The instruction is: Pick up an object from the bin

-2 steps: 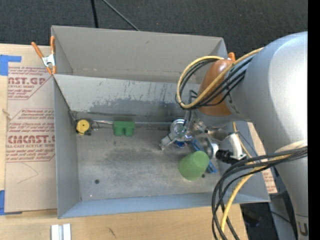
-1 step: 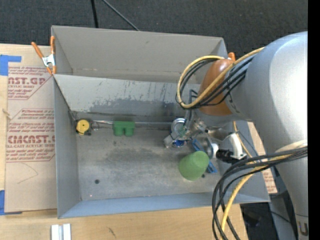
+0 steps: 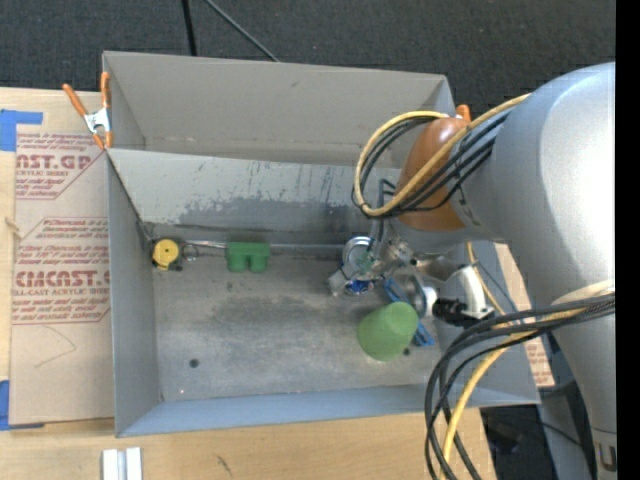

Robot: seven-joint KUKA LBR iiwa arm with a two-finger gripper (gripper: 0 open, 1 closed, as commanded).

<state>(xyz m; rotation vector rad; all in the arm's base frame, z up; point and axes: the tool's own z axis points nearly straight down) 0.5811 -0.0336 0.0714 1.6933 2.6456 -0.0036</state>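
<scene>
Nearest to where I stand: the arm's big pale grey body point(image 3: 560, 198), coming in from the right and covering that side of the grey metal bin point(image 3: 250, 343). An orange cover point(image 3: 432, 168) sits at its wrist. Yellow and black cables point(image 3: 365, 163) loop off the wrist and trail down past the bin's near right corner.

Landmark: the rounded green plastic lump point(image 3: 388, 330), cup-like, lying on the bin floor to the right, near the front wall.

- The gripper point(image 3: 362, 264) is low in the bin, just behind the green lump, toward the back wall. I cannot tell whether it is open or closed; the tip is a tangle of shiny metal.
- Small blue pieces point(image 3: 402, 293) lie directly under and beside the gripper, between it and the green lump. More blue shows at the lump's right edge. This cluster is what the gripper is over. I see nothing clearly gripped.
- A short white cylinder with a dark end point(image 3: 462, 298) lies just right of the lump and slightly behind it. It could be part of the robot or a loose thing; I cannot say.
- A green plastic block point(image 3: 247, 257) lies well to the left of the lump, at the foot of the back wall.
- A small yellow round piece point(image 3: 165, 254) lies farther left again, beside the left wall.
</scene>
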